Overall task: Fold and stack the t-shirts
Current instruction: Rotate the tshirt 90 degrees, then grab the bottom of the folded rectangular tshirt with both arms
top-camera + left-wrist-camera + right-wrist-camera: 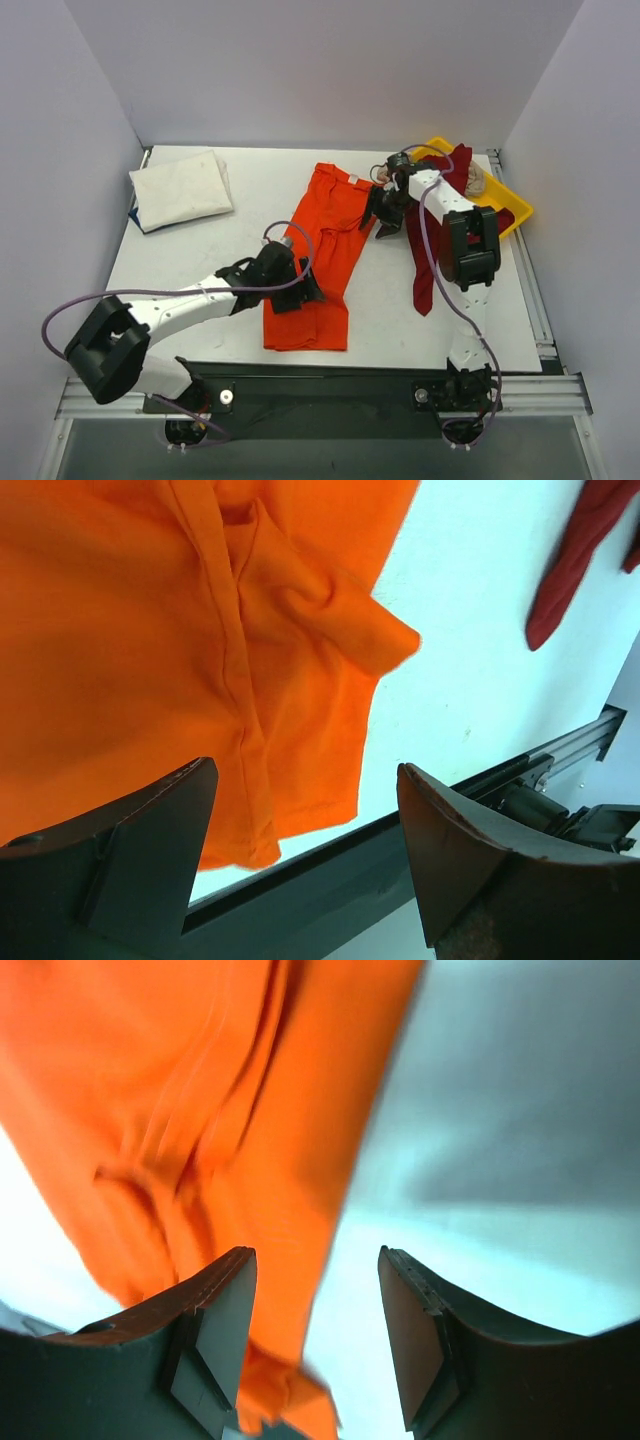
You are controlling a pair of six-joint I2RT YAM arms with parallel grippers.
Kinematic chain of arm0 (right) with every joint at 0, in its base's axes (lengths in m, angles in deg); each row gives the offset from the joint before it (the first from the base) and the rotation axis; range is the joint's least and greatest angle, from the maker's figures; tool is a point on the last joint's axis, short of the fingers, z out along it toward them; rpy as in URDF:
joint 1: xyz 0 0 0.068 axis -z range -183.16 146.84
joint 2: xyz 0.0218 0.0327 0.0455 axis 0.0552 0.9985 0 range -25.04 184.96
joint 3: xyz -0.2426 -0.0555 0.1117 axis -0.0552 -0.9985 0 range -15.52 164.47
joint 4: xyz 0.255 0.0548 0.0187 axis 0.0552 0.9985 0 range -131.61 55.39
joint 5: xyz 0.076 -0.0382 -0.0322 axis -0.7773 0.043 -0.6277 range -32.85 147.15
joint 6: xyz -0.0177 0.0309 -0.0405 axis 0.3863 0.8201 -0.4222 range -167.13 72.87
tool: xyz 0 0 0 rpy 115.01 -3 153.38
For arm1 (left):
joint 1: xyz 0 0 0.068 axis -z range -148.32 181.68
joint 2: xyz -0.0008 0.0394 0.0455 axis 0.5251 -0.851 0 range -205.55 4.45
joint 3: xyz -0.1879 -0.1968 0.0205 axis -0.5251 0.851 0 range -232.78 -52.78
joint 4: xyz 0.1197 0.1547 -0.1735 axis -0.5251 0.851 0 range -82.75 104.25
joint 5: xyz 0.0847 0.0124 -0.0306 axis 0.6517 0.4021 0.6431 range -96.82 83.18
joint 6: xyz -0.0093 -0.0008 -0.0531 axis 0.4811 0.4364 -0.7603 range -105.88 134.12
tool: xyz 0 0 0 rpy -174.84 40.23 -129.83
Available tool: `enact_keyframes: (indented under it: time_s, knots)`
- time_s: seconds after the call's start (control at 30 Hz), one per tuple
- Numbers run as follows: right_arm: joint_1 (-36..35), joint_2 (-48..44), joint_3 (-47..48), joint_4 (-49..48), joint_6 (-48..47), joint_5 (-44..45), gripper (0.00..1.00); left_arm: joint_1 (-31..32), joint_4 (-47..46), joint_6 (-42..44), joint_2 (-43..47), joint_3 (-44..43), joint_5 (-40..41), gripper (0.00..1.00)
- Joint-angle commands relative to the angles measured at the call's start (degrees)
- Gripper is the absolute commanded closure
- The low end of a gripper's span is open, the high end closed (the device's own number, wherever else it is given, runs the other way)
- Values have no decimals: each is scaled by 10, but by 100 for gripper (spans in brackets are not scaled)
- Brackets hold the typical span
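A bright orange t-shirt [322, 250] lies partly folded lengthwise in the middle of the table. My left gripper [306, 290] hovers over its lower part, open and holding nothing; in the left wrist view the gripper [305, 820] shows the orange cloth [150, 630] beyond its left finger [150, 860]. My right gripper [381, 216] stands open at the shirt's upper right edge. In the right wrist view the orange cloth [200, 1110] runs under the right gripper [318, 1300], ungripped. A folded white t-shirt [180, 188] rests at the back left. A dark red t-shirt [425, 270] hangs out of the tray, beside a beige one [474, 181].
The yellow tray [516, 212] sits at the back right corner, partly under the right arm. The table's near edge and metal rail [520, 775] run just below the orange shirt's hem. The dark red cloth [565, 570] trails over the table to the right of the orange shirt.
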Motion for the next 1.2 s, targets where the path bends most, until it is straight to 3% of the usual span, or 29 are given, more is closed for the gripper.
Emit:
enact_keyframes:
  time_s: [0.0,0.1,0.23,0.53,0.8,1.17]
  knots:
    - [-5,-124,-42,30,-23,-27,48,0,98,60,83,-32,78,16]
    - [-28,-206,-135,31,-9,-20,48,-7,205,75,137,-22,123,16]
    - [-90,-310,-262,32,16,-8,48,-29,245,77,177,12,115,16]
    - [-250,-389,-442,27,117,38,58,-84,201,56,210,112,6,17]
    - [-321,-375,-481,-11,156,42,64,-86,147,35,225,174,-47,18]
    - [-357,-340,-506,-77,193,49,67,-85,136,26,224,191,-58,19]
